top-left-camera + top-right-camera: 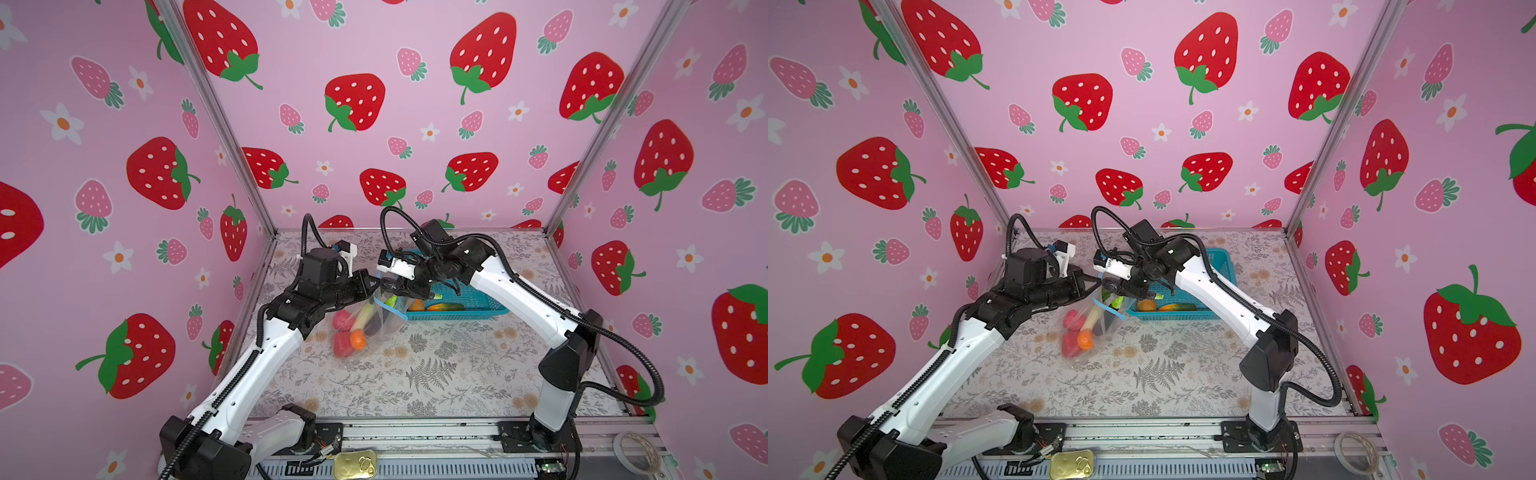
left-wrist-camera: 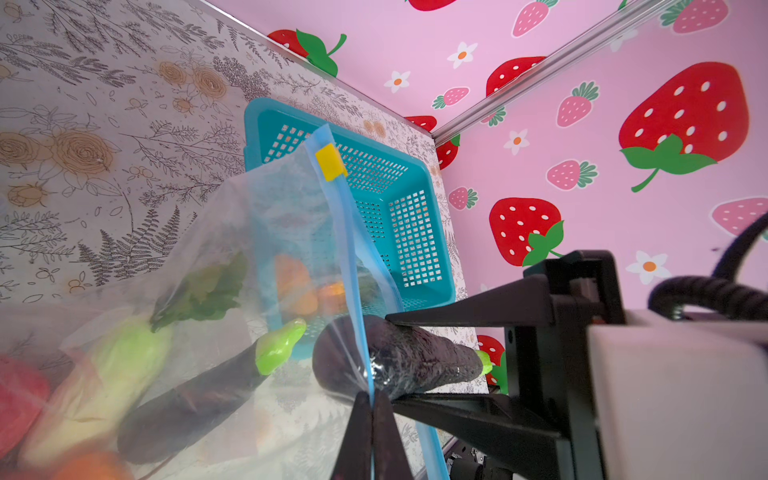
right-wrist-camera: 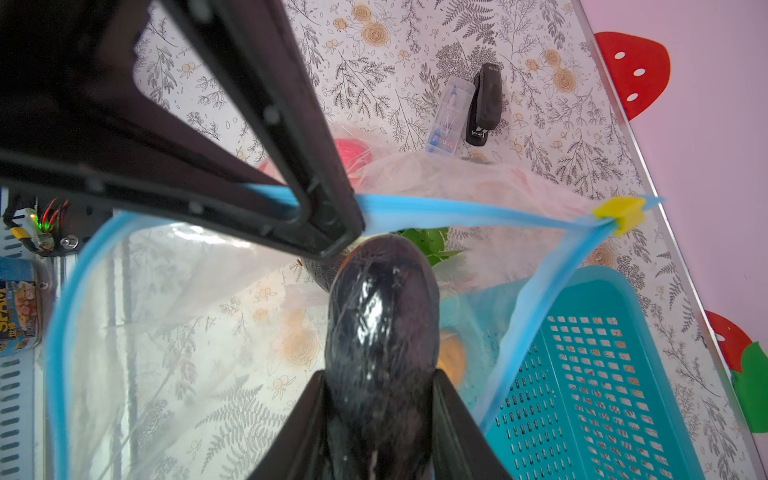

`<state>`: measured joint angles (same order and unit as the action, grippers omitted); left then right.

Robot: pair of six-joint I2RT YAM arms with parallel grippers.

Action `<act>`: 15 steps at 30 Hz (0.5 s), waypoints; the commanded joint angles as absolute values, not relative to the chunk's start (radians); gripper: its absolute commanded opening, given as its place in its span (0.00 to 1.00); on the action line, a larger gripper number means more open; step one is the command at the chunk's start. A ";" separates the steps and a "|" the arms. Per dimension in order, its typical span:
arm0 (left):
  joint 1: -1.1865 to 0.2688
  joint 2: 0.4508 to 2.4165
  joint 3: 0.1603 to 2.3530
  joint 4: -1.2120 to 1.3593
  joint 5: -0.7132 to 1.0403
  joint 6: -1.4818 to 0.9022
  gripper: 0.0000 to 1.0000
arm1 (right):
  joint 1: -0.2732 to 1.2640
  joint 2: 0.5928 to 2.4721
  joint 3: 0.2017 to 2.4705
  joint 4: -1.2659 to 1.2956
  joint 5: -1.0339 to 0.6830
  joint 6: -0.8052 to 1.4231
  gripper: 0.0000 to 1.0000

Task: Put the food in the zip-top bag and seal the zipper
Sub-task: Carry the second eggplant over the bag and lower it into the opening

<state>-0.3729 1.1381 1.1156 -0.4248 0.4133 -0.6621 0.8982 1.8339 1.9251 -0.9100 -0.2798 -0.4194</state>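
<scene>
The right gripper (image 3: pixel 378 376), clamped on the eggplant (image 3: pixel 380 299), points it nose-first into the bag (image 3: pixel 174 291) mouth, which the left gripper (image 2: pixel 371 405) holds up, shut on the zipper (image 2: pixel 353 266)

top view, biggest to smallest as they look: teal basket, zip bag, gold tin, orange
1. teal basket and zip-top bag: alike, basket partly hidden, unranked
2. gold tin, nearer the camera
3. orange
</scene>
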 commanded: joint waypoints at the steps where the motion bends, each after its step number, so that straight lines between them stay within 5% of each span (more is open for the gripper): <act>1: -0.367 1.117 1.136 -0.417 0.434 -0.663 0.00 | 0.907 1.854 1.951 -0.948 -0.282 -0.427 0.26; 15: -0.368 1.119 1.135 -0.417 0.434 -0.664 0.00 | 0.913 1.861 1.956 -0.951 -0.258 -0.427 0.43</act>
<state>-0.3729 1.1381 1.1156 -0.4244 0.4133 -0.6621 0.9024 1.8431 1.9274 -0.9157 -0.2607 -0.4171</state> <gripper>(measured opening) 0.058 0.423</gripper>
